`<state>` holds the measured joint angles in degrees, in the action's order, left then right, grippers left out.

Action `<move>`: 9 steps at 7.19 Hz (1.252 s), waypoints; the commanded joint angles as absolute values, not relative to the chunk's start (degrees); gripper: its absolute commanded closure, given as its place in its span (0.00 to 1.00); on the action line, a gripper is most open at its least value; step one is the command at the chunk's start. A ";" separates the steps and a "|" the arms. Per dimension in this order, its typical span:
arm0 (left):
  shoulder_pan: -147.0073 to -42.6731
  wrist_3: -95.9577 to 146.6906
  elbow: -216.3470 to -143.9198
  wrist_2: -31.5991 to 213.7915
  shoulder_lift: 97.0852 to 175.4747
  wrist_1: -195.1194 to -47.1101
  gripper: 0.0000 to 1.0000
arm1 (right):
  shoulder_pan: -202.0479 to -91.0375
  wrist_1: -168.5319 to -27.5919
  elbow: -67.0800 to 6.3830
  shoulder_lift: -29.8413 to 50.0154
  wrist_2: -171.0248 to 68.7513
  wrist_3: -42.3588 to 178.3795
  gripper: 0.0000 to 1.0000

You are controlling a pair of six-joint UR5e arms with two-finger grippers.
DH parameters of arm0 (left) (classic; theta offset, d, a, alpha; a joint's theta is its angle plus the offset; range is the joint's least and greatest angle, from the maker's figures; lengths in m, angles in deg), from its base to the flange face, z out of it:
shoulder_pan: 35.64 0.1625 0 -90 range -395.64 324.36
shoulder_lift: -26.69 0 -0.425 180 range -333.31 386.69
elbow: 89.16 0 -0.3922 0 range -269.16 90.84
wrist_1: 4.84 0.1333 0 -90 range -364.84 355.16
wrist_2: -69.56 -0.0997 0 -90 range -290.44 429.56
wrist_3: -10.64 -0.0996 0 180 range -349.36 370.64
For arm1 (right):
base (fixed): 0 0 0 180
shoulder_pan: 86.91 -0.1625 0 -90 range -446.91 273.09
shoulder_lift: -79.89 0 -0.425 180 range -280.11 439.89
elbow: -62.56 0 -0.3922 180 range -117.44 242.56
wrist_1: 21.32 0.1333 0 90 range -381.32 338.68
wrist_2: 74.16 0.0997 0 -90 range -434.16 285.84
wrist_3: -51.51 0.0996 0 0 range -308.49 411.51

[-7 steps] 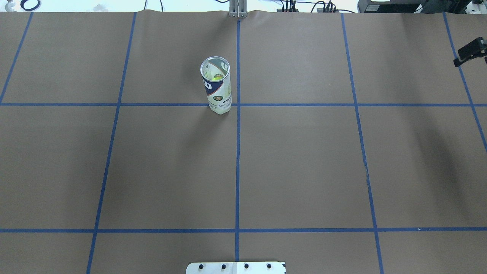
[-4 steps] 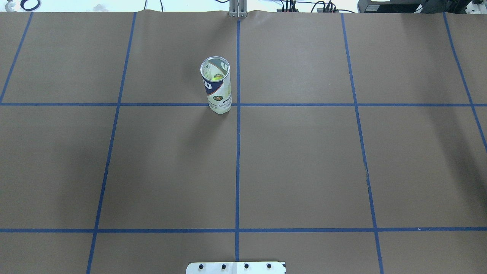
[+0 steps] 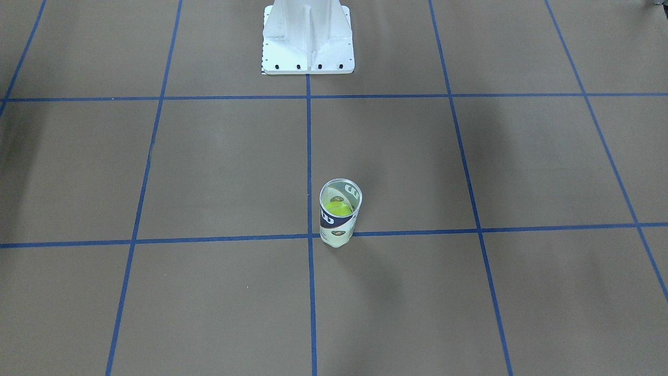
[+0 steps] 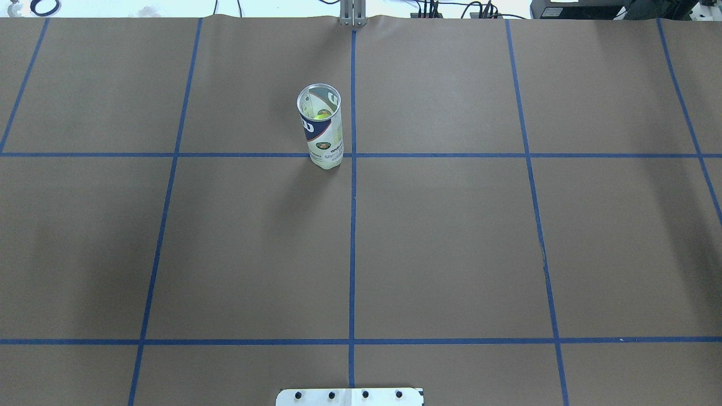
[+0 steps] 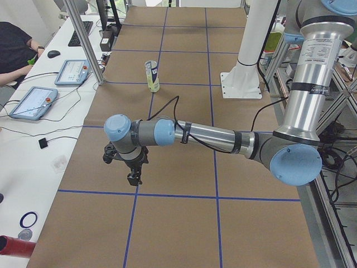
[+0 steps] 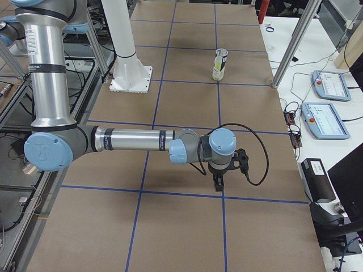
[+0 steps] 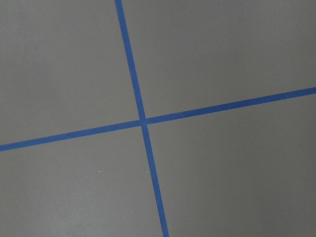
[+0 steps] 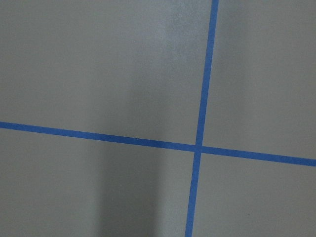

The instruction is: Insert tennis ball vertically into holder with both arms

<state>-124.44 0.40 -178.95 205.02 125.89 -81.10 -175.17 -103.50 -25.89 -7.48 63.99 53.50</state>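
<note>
The clear plastic white-and-navy-labelled tube [image 4: 324,141] stands upright on the brown tabletop [image 4: 451,254] by a blue tape crossing [image 4: 353,155], mouth up, yellow-green ball [image 3: 339,209] inside. The black left gripper [image 5: 133,176] and right gripper [image 6: 218,182] hang well away; both are wide open.

Brown paper-covered table [image 4: 451,254] with blue tape grid [image 4: 352,225], white side bench [image 5: 22,184], aluminium post [image 5: 82,39]

left gripper [image 5: 133,178], right gripper [image 6: 219,184] — fingers wide open.
</note>
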 commanded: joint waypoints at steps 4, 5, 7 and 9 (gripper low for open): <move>-126.44 1.92 -183.36 205.44 117.93 -83.84 0.00 | -175.15 -104.20 -25.24 -8.69 62.33 54.23 0.01; -126.44 4.11 -184.69 205.53 117.22 -84.02 0.00 | -175.24 -104.11 -25.33 -9.22 62.42 54.23 0.01; -126.35 8.43 -185.32 209.82 115.04 -88.12 0.00 | -175.24 -104.11 -25.33 -9.66 62.51 54.23 0.01; -126.17 11.77 -185.05 209.49 114.40 -92.37 0.00 | -175.42 -104.11 -25.51 -9.93 62.86 54.23 0.01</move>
<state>-126.28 9.97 -185.09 209.35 114.85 -90.09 -175.30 -104.12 -25.40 -9.71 62.58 54.23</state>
